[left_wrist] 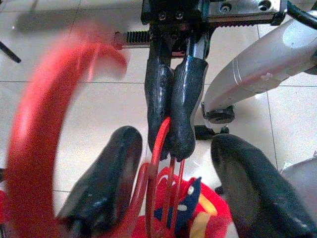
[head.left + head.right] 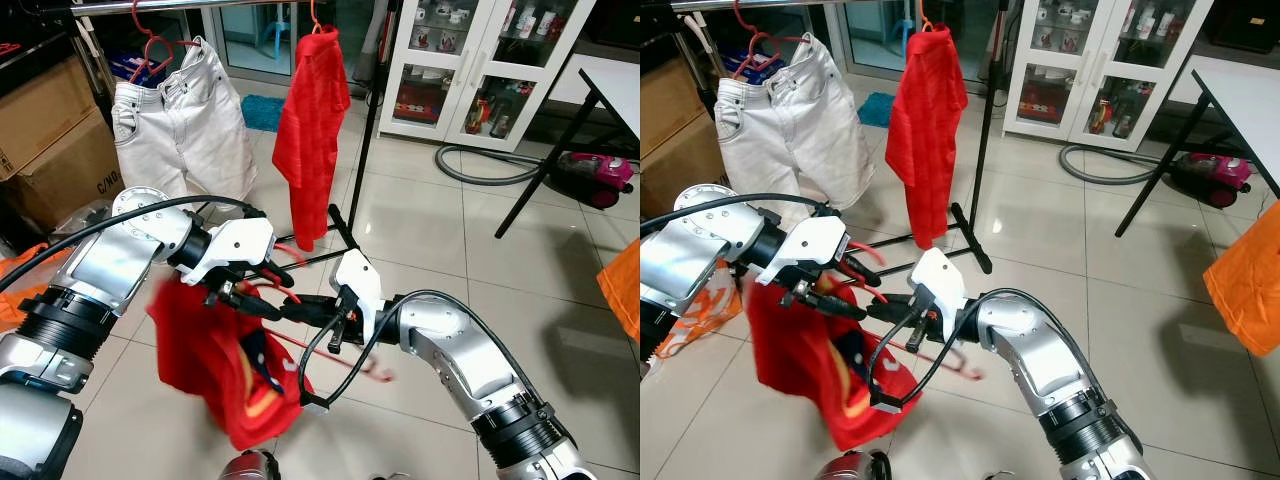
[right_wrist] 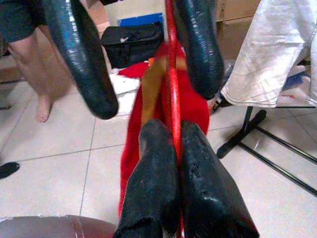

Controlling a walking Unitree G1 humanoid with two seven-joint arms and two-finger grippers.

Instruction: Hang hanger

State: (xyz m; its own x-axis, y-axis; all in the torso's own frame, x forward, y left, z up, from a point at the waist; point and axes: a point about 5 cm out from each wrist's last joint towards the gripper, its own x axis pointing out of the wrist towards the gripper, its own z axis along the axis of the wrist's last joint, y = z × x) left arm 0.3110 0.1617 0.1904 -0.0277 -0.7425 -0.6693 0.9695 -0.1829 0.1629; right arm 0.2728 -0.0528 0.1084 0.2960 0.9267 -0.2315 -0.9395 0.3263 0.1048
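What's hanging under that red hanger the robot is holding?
A red shirt with yellow and dark blue trim hangs from the red hanger, drooping toward the tiled floor. The right gripper pinches the hanger wire; the left gripper is open around it. The shirt covers only part of the hanger's lower bar.

We stand on a floor (image 2: pixel 420 230) of pale glossy tiles that mirror the light. Ahead, a white glass-door cabinet (image 2: pixel 470 65) holds small bottles and ornaments (too small for us to name). To our right, a white counter (image 2: pixel 612 85) rests on slanted black legs, with a pink vacuum cleaner (image 2: pixel 595 175) and its grey hose (image 2: pixel 480 170) on the tiles under it. To our left sit cardboard boxes (image 2: pixel 50 140). A blue mat (image 2: pixel 262 112) lies further back by a glass door (image 2: pixel 255 30).
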